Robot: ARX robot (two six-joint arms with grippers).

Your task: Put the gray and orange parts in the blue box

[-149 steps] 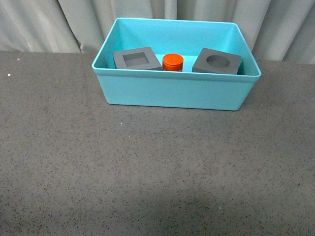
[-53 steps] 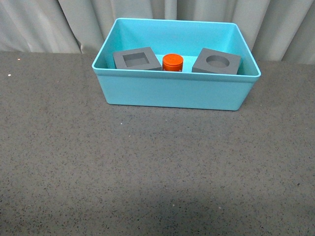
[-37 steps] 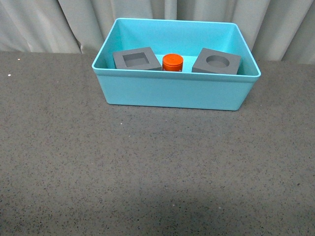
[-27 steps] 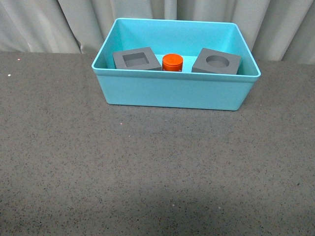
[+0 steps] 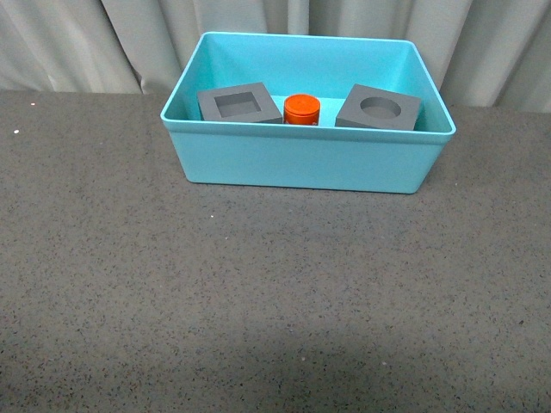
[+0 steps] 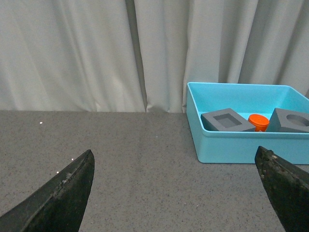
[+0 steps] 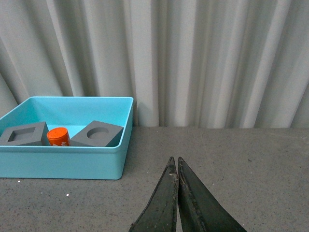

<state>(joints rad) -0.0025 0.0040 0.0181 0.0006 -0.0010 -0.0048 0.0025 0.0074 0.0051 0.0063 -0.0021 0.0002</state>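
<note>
Item: large turquoise-blue rectangular plastic bin (image 5: 301,159) with rimmed edge, upper centre of the front view, on a dark speckled grey tabletop (image 5: 258,301).

Contents: matte gray cube with a square recess (image 5: 238,105) at the bin's left; small orange cylinder (image 5: 302,109) at its middle, just beside that cube; matte gray cube with a round recess (image 5: 379,107) at its right, turned at an angle. All three lie inside the walls.

Left claw (image 6: 176,193): jaws spread wide, empty, at the lower corners of the left wrist view.

Right claw (image 7: 176,193): fingers pressed together, holding nothing, lower centre of the right wrist view.

Change against the earlier front views: none; bin and parts sit in the same places throughout.

Assessment: no part remains on the tabletop; the task appears complete, both arms withdrawn from the bin.

Backdrop: pale pleated curtain (image 5: 69,43).
</note>
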